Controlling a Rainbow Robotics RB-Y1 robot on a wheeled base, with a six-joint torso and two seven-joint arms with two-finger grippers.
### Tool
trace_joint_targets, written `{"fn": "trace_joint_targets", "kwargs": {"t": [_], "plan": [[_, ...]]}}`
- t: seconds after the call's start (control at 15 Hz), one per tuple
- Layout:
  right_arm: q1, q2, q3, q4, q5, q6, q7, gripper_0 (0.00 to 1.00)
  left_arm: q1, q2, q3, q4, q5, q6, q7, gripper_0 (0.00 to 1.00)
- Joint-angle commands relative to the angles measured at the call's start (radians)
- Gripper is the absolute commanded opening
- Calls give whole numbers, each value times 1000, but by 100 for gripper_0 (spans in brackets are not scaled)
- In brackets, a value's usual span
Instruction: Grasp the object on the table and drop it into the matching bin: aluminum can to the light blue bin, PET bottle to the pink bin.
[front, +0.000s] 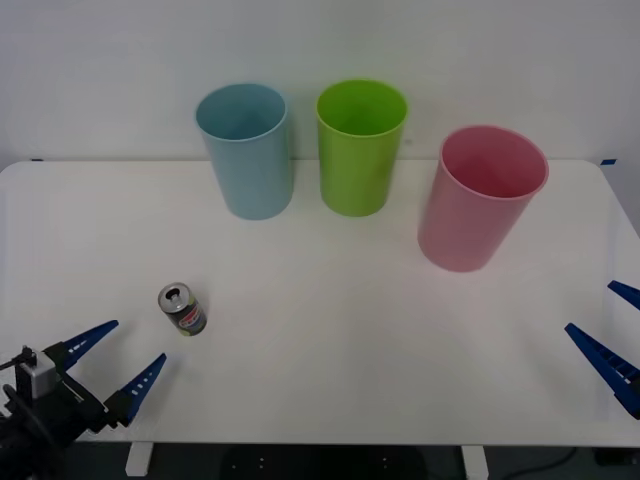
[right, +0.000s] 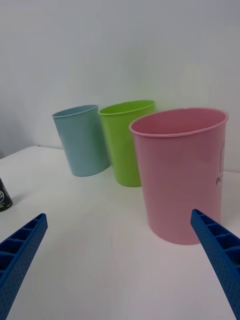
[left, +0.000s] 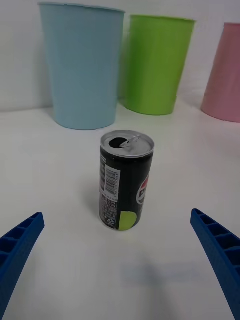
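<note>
The aluminum can (front: 182, 308) stands upright on the white table (front: 330, 340) at the front left, silver top opened, dark label with red marks; the left wrist view shows the can (left: 125, 181) close ahead. My left gripper (front: 122, 361) is open just in front of it, its blue fingers (left: 20, 245) spread wide, nothing between them. The light blue bin (front: 246, 150) stands at the back left, the pink bin (front: 478, 196) at the back right. My right gripper (front: 612, 335) is open at the table's right front edge, facing the pink bin (right: 182, 172).
A lime green bin (front: 360, 146) stands between the light blue and pink bins, also as the green bin (right: 125, 140) in the right wrist view. A white wall runs behind the table. Bare tabletop stretches between the can and the bins.
</note>
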Motion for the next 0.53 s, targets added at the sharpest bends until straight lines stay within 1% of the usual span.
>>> {"fn": "trace_joint_targets", "kwargs": {"t": [0.07,0.33,0.53], "plan": [[0,0,0,0,0,0,0,100,-64,-1,-19,83,-1,4,-36,100],[0,0,0,0,0,0,0,100,-143,-1,-38,180,1,4,-67,100],[0,0,0,0,0,0,0,100,-186,-8,-42,223,1,6,-81,100]]}}
